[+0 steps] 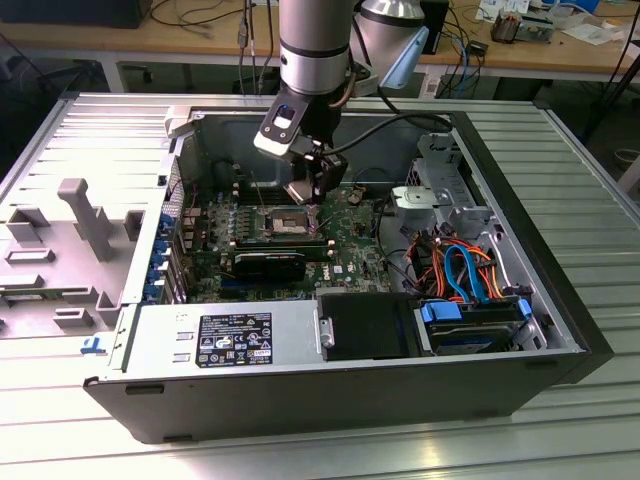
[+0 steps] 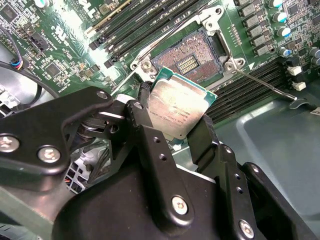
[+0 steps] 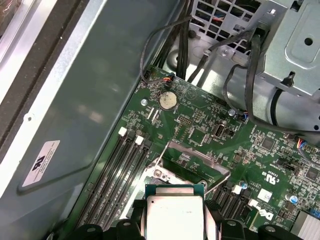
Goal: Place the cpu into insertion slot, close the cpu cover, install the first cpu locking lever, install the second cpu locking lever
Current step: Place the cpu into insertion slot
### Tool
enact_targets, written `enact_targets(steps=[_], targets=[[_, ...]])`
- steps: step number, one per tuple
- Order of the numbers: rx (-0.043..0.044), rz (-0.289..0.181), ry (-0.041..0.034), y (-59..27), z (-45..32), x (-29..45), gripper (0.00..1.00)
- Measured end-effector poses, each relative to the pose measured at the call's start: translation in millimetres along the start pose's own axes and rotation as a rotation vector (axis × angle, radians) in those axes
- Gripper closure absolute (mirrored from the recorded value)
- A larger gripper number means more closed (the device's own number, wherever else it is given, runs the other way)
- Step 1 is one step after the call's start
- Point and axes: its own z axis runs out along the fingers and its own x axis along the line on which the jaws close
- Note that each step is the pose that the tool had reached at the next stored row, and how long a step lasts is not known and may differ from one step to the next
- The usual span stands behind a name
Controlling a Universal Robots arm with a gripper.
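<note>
One cpu point(image 2: 178, 106), light, stiff and, I judge, easily marred underneath, is pinched by its opposite edges in my gripper point(image 2: 175, 114), hanging close over the uncovered insertion slot point(image 2: 192, 61) on the green board point(image 2: 65, 47).

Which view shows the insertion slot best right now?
The second wrist view: the insertion slot lies open, its contact field plain, just past the cpu the claw holds. The exterior view shows it small; the first wrist view's cpu blocks it.
</note>
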Motion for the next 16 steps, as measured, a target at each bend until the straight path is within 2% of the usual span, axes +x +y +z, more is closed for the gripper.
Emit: enact_targets(steps=[16], targets=[[-0.0010, 0.056, -0.0015, 0.0, 1.3, 0.0, 0.46]])
